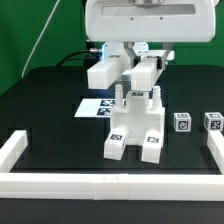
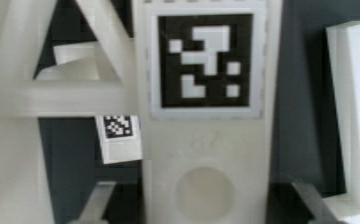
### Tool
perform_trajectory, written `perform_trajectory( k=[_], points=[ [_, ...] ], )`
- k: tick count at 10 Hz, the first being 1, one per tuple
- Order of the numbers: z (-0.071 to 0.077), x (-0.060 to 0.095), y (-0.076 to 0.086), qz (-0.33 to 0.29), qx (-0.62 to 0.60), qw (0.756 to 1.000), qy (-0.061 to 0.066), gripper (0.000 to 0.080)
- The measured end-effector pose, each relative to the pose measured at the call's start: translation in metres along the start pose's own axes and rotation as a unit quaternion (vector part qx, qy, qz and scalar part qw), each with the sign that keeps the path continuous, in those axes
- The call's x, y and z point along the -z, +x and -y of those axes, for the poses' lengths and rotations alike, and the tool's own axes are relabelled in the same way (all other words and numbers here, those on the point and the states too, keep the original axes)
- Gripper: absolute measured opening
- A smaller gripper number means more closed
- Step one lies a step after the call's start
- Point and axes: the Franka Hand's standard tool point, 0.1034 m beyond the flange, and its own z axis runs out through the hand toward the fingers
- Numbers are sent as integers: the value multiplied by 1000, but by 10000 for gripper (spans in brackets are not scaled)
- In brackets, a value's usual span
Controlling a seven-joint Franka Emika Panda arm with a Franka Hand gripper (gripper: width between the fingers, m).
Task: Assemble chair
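At the centre of the black tabletop (image 1: 60,135), seen from the exterior view, stands the partly built chair (image 1: 135,130). It is a stack of chunky white pieces with two blocky feet at the front, each bearing a black-and-white tag. The assembly rests upright on the tabletop, just in front of the marker board (image 1: 98,106), which lies flat towards the exterior view's left.

The tool (image 1: 141,74) hangs directly above the assembly, pointing down. It is clamped, partly closed, on a level white bar (image 1: 146,80) at the top of the stack. Whether the bar is seated there cannot be told.

The wrist view shows the same bar close up. A large tag (image 2: 207,60) covers its upper face and an oval recess (image 2: 203,187) sits lower down. One grey finger (image 2: 312,200) shows on each flank of the bar. Other white chair pieces fill the side behind it, blurred.

Two small tagged blocks (image 1: 182,122) (image 1: 213,122) sit apart from the assembly, towards the exterior view's right. White border rails (image 1: 100,183) edge the work area.
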Motion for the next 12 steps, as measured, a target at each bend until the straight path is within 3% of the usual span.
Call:
perform_trajectory(
  k=[2, 3, 6, 12],
  points=[
    [1, -2, -2, -1, 0, 1000, -3, 284],
    [10, -8, -13, -7, 17, 1000, -14, 284],
    [18, -16, -23, -2, 33, 999, -17, 284],
    [17, -22, -14, -23, 30, 999, -14, 285]
  ],
)
